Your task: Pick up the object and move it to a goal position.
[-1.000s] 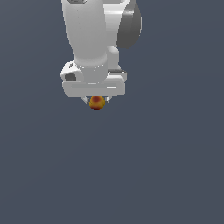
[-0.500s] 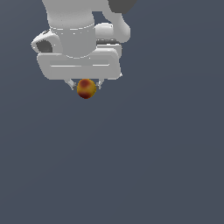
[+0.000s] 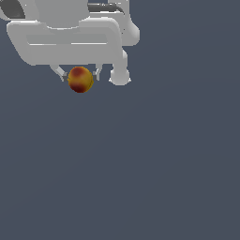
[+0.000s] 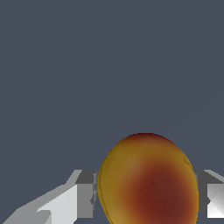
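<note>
Background: flat slate-grey field fills both views — no worktop edge, no goal marker to be seen.
Ball: the ball [image 3: 80, 79], mottled orange-yellow with dark red patches, sits in the upper left of the exterior frame, directly under the white arm [image 3: 70, 37].
Tool: the tool [image 3: 78, 76] is closed on the ball — one finger [image 4: 65, 201] presses each side of it in the wrist view.
Hold: the ball's middle seems to lie between the fingers; some of it hangs below them.
Risk: a round, smooth ball pinched about its middle could likely roll out and drop during a quick swing or a jolt.
Risk, placing: with no target visible, release point cannot be judged.
Writing: none readable — no brands, no labels.
</note>
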Controlling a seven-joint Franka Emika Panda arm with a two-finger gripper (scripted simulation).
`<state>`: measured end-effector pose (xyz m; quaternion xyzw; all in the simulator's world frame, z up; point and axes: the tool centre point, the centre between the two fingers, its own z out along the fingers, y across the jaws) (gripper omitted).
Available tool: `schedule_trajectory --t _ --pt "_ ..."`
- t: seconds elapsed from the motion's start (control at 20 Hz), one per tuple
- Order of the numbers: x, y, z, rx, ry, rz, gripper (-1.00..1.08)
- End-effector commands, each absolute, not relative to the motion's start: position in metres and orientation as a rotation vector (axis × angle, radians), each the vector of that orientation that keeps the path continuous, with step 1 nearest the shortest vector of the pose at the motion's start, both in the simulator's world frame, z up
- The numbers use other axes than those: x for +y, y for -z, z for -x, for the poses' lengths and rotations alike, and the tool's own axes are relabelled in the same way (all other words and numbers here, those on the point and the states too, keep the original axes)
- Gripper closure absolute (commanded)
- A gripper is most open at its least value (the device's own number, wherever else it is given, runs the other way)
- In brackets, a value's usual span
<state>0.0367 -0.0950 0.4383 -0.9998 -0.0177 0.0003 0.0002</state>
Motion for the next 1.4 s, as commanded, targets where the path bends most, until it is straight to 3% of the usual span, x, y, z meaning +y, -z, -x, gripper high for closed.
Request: schedule_trajectory --t 0.0,0.6,1.35 --pt "-0.098 -0.451 -0.04 -0.056 0.0 3.141 1.08" --pt "-0.109 -0.493 -0.053 -0.056 0.0 3.141 1.08" --pt "-0.113 -0.505 -0.057 -0.055 0.0 3.141 1.08"
